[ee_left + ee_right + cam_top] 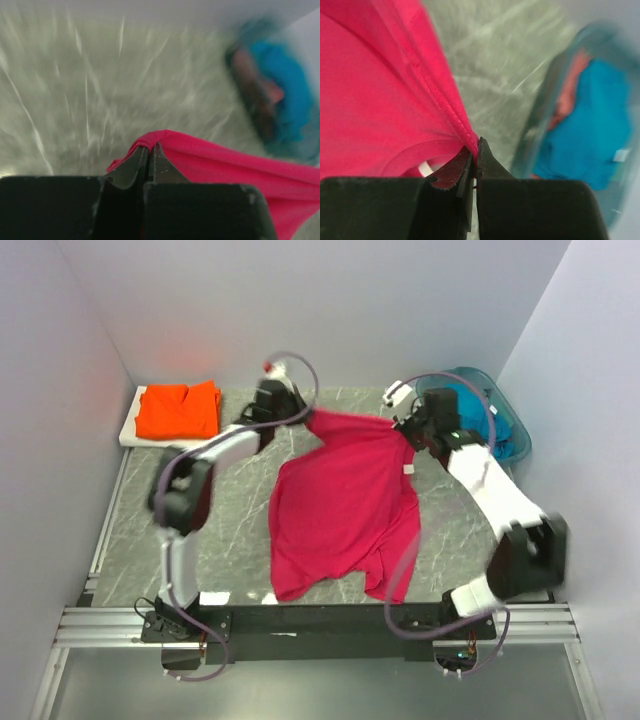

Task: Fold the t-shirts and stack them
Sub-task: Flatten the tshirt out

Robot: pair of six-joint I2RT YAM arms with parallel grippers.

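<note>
Well, both arms hold the red shirt [345, 505] by its far edge. The left gripper [148, 152] is pinched shut on one corner of the cloth. The right gripper [476, 150] is pinched shut on the cloth close to the neck hole, where a bit of the white label [424, 169] peeks out. The edge they hold runs from left to right between them. From that edge the shirt runs long toward the arm bases, and its bottom end lies near the front of the table [230, 530]. That end looks bunched and bent a little to the left, so the shirt is not flat yet. Each gripper is right at its own end of the edge, so neither is nearer. I think the next move is to pull the shirt straight and lay it flat, and for that the held edge should be tight and level. The orange shirt [178, 410] lies folded at the far left. The blue shirt [470, 405] sits in the basket [515, 440] at the far right, just beside the right gripper
</note>
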